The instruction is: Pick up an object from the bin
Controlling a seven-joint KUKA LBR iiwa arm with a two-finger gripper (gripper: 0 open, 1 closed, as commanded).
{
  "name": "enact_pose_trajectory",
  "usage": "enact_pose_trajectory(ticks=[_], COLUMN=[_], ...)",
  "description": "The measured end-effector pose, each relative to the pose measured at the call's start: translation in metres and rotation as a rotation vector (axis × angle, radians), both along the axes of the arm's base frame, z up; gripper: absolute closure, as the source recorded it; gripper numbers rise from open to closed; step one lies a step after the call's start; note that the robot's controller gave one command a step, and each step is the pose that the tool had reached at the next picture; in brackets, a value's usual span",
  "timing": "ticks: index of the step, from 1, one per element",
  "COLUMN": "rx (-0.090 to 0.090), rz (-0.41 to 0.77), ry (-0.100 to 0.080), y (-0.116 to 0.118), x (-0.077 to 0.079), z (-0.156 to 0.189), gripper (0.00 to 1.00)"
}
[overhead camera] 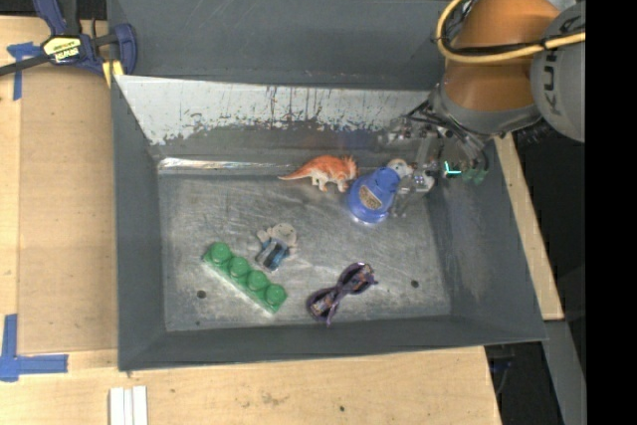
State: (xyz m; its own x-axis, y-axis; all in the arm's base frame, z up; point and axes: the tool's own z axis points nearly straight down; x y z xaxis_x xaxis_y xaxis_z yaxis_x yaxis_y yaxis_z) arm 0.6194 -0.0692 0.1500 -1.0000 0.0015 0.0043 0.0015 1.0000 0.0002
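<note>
The gripper (416, 176) is low at the back right of the bin (299, 35), close against a blue round thing with a pale top (371, 198), just right of an orange toy dinosaur (323, 171). Whether it grips the blue thing, I cannot tell.

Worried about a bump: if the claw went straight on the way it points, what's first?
Likely the blue round container beside the claw, by the orange dinosaur; depth is unclear, so it could meet bin floor instead.
</note>
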Motion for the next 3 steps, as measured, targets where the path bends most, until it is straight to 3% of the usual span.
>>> enact_pose_trajectory(ticks=[1, 2, 3], rx=[-0.001, -0.002, -0.003], rz=[0.001, 0.059, 0.139], ry=[-0.008, -0.015, -0.014], y=[0.0, 0.0, 0.01], x=[0.002, -0.007, 0.0], z=[0.005, -0.033, -0.075], gripper=[0.0, 0.0, 1.0])
